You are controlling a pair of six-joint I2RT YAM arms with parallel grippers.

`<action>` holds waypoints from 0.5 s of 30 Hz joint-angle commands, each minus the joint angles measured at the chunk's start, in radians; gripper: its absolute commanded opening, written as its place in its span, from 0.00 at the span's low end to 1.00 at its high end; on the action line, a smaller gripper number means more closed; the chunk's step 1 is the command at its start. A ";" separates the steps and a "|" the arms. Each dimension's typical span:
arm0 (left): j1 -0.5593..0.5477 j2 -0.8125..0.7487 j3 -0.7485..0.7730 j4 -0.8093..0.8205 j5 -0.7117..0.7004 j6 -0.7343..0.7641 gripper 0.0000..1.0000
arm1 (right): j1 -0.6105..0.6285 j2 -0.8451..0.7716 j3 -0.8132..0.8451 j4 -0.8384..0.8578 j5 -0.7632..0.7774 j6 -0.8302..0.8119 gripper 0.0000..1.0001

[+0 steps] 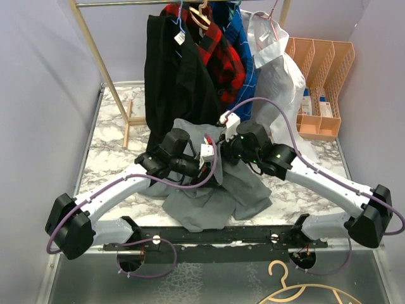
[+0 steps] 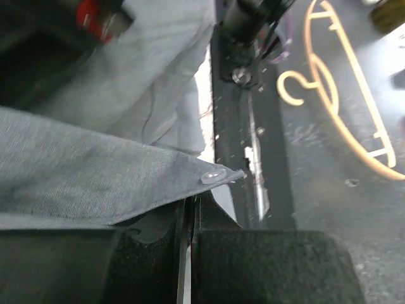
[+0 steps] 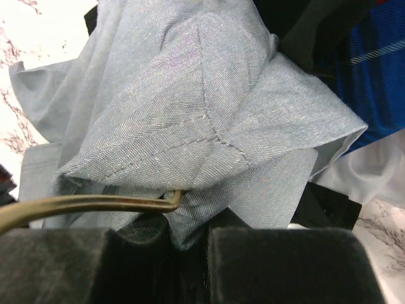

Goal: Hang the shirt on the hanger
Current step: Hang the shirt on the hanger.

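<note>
Shirt (image 1: 215,196) bunched at centre of top view on table (image 1: 114,152), both arms meeting over it, lower part spread toward bottom of frame. Left gripper (image 2: 185,212): jaws closed to a hairline gap, holding nothing, the shirt edge with a white button (image 2: 213,175) lying across the fingertips; fabric drapes across left half of left wrist view. Right gripper (image 3: 188,233): jaws nearly closed, fold of shirt clamped between them, seamed corner bulging above the fingers mid-frame. Hanger (image 3: 82,205) shows as a thin gold rod coming in from left edge of right wrist view, tip tucked under the shirt fold just above the right fingers, touching cloth; rest of it hidden, can't tell how far inside the shirt it sits, hidden in top view too. Tan hanger (image 1: 310,288) lies flat at bottom right of top view, well apart from shirt. Black garment (image 1: 171,69) and white shirt (image 1: 278,76) hang at top of frame, just behind the arms. Orange organizer (image 1: 323,76) upper right
</note>
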 commanded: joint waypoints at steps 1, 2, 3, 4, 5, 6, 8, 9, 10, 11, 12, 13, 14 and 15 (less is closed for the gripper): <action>-0.039 -0.030 0.011 -0.258 -0.144 0.212 0.11 | -0.028 -0.119 0.006 0.252 0.124 -0.001 0.01; -0.040 -0.038 0.028 -0.263 -0.192 0.228 0.28 | -0.028 -0.135 0.010 0.242 0.109 -0.017 0.01; -0.039 -0.046 0.054 -0.283 -0.231 0.247 0.55 | -0.028 -0.151 0.016 0.224 0.095 -0.034 0.01; -0.039 -0.047 0.091 -0.316 -0.253 0.272 0.88 | -0.028 -0.167 0.017 0.205 0.088 -0.049 0.01; -0.039 -0.047 0.128 -0.345 -0.275 0.293 0.98 | -0.028 -0.185 0.018 0.187 0.080 -0.063 0.01; -0.039 -0.047 0.163 -0.371 -0.293 0.309 0.99 | -0.028 -0.211 0.014 0.161 0.070 -0.075 0.01; -0.040 -0.046 0.234 -0.434 -0.316 0.353 0.99 | -0.028 -0.252 -0.005 0.137 0.054 -0.095 0.01; -0.040 -0.045 0.278 -0.472 -0.326 0.382 0.99 | -0.028 -0.273 -0.014 0.124 0.041 -0.104 0.01; -0.039 -0.043 0.324 -0.512 -0.344 0.424 0.99 | -0.028 -0.294 -0.025 0.116 0.021 -0.115 0.01; -0.037 -0.041 0.379 -0.553 -0.372 0.462 0.99 | -0.028 -0.317 -0.035 0.106 -0.008 -0.127 0.01; -0.032 -0.038 0.430 -0.583 -0.408 0.507 0.99 | -0.028 -0.337 -0.041 0.089 -0.041 -0.143 0.01; -0.021 -0.036 0.486 -0.602 -0.448 0.528 0.99 | -0.028 -0.356 -0.041 0.065 -0.075 -0.157 0.01; -0.003 -0.034 0.540 -0.613 -0.485 0.540 0.99 | -0.027 -0.371 -0.036 0.030 -0.113 -0.179 0.01; 0.015 -0.032 0.590 -0.618 -0.510 0.546 0.99 | -0.028 -0.382 -0.025 -0.006 -0.144 -0.190 0.01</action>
